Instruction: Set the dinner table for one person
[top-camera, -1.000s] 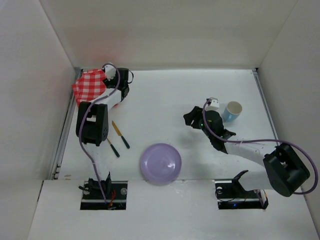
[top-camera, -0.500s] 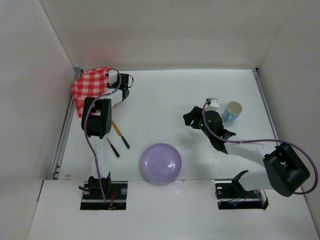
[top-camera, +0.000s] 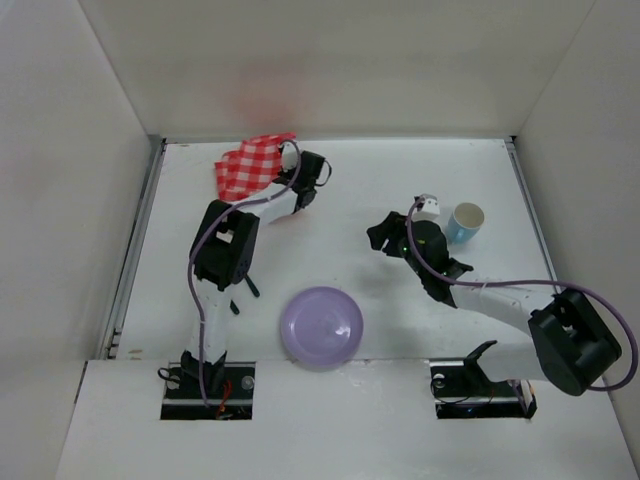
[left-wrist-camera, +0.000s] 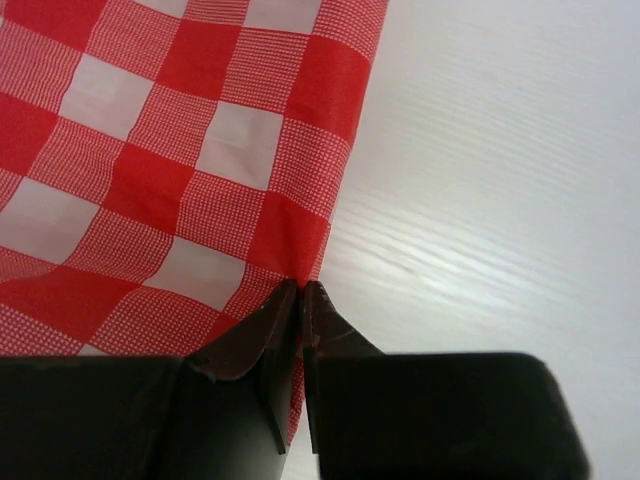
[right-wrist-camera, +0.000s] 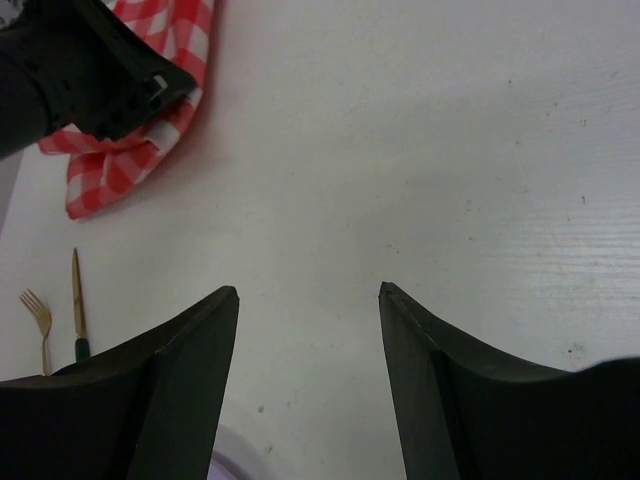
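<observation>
left gripper (left-wrist-camera: 300, 289): pinched shut on checked cloth (left-wrist-camera: 170, 150) edge, lower centre | cloth: light, limp, best held by hem or corner | dinner table (left-wrist-camera: 500, 150): smooth, cloth likely slides | right gripper (right-wrist-camera: 308, 292): wide, empty

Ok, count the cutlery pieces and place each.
2: a fork and a knife lie side by side left of the purple plate; the left arm may hide others.

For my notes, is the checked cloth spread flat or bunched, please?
Bunched: the cloth shows layered folds, its edge pinched in the left end effector.
</observation>
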